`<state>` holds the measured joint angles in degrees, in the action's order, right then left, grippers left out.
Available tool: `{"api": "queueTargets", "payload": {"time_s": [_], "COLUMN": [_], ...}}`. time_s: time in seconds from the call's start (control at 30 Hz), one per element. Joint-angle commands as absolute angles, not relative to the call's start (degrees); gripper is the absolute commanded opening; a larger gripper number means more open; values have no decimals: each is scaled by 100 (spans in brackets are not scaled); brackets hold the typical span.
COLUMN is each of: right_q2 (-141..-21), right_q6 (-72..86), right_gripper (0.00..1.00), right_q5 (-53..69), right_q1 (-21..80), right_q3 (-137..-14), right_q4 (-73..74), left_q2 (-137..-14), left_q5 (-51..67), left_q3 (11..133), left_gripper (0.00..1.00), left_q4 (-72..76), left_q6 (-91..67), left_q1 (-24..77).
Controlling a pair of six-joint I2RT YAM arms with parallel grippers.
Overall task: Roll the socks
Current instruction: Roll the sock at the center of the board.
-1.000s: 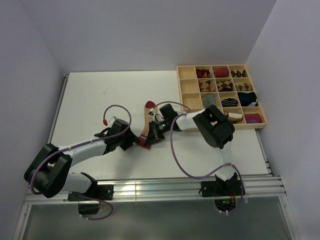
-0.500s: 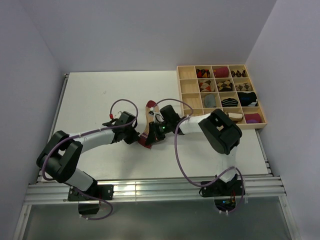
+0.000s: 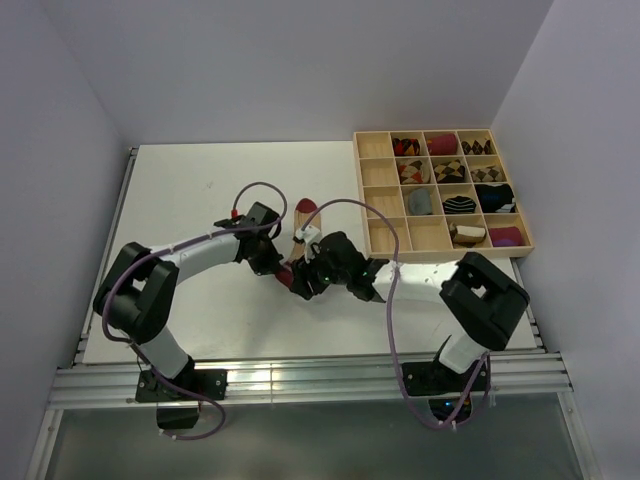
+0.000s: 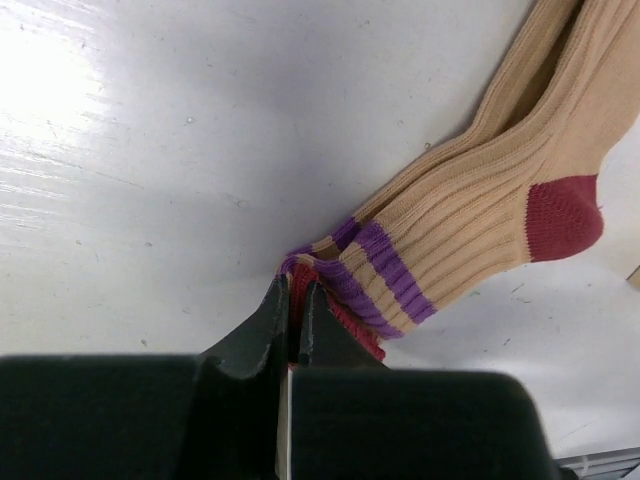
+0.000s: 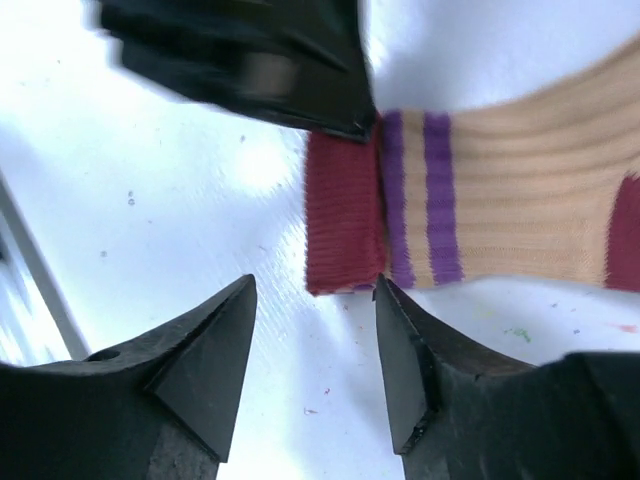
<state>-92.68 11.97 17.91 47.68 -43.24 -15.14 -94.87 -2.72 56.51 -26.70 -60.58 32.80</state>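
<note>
Here the left gripper [image 4: 293,300] pinches the cuff of the beige sock [image 4: 480,215]; the right gripper [image 5: 315,290] stands open.

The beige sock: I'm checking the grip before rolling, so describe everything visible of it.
The beige sock is ribbed knit with a dark-red heel, toe and cuff and two purple stripes by the cuff. It lies flat on the white table. The left gripper is shut on a cuff corner; the open right gripper hovers at the cuff.
</note>
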Motion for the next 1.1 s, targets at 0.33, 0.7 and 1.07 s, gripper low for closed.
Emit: {"api": "queueTargets", "payload": {"time_s": [0.33,0.7,1.07], "right_q2": [-9262,-9931,-10301], "right_q6": [-553,-887,-1099], "right_gripper": [62,62,42], "right_q5": [-1309,-1784,-2109], "right_q1": [6222,6504,6653], "right_q3": [-4280,-4561,-4694], "right_q4": [-2329,-2487,-2540], "left_q2": [-9747,-9747,-9765], "left_q5": [62,62,70], "left_q3": [6117,6117,6117], "left_gripper": [0,0,0], "left_q4": [-3094,-3120,-3094], "left_q6": [-5564,-5537,-5537], "left_q1": [3234,3234,3234]}}
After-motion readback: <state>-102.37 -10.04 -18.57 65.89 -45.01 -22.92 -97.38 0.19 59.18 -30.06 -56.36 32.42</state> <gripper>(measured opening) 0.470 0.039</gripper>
